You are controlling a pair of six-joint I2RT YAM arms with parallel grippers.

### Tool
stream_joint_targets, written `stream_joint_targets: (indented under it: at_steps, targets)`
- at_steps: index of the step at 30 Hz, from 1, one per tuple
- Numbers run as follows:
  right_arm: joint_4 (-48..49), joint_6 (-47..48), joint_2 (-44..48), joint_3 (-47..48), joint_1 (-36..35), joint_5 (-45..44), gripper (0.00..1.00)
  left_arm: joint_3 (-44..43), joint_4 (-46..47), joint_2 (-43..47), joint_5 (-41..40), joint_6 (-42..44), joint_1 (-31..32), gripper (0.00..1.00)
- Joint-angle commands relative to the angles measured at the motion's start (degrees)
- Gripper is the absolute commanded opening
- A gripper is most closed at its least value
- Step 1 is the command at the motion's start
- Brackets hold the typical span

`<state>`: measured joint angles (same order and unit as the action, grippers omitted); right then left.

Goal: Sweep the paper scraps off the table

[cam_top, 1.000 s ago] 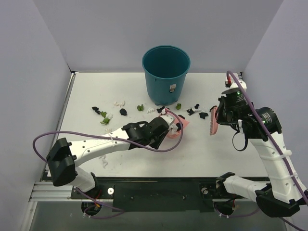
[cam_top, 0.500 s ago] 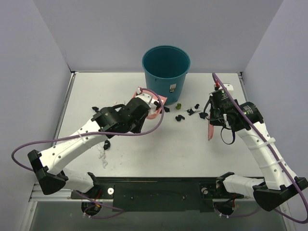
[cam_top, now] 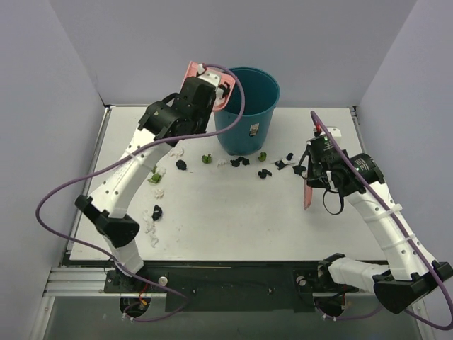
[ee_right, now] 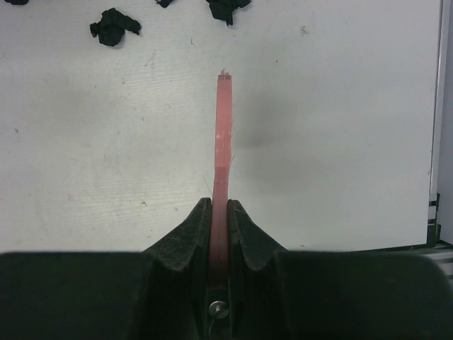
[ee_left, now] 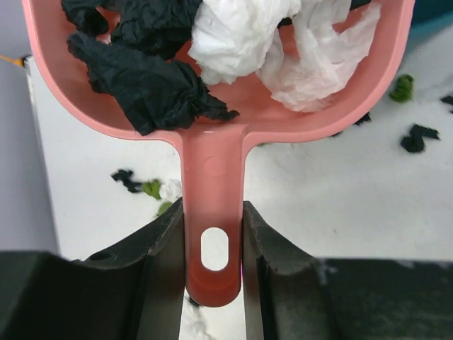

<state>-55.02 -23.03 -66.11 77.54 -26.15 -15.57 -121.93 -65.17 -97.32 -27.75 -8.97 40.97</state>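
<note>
Top view: the left gripper [cam_top: 207, 83] holds the pink dustpan [cam_top: 190, 72] up high, at the left rim of the teal bin [cam_top: 248, 106]. Scraps [cam_top: 241, 161] lie on the table [cam_top: 233, 219] just in front of the bin, with more toward the left edge. The right gripper [cam_top: 311, 178] holds the pink brush [cam_top: 308, 193] at the right side, hanging downward; contact with the table cannot be told.

Left wrist view: the jaws clamp both sides of the dustpan handle. Black and white scraps sit in the pan. Black and green bits lie on the table below.

Right wrist view: the jaws are closed tight on the brush, seen edge-on. Black scraps lie beyond its tip, apart from it.
</note>
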Motion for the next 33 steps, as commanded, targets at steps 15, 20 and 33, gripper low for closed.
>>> stream_joint_targets:
  at_steps: [15,20,33]
  targets:
    - [-1.3,-2.4,6.0,0.5,0.2,-1.8,0.0,-8.3,40.1,-20.8,-29.9,45.9,-0.5,0.0]
    - [-1.4,-2.4,6.2,1.1,0.2,-2.3,0.0,0.9,58.4,-19.6,-33.2,61.2,0.8,0.0]
    - [-1.8,-2.3,6.6,1.7,0.1,-2.7,0.0,16.9,92.1,-16.0,-27.7,88.9,1.3,0.0]
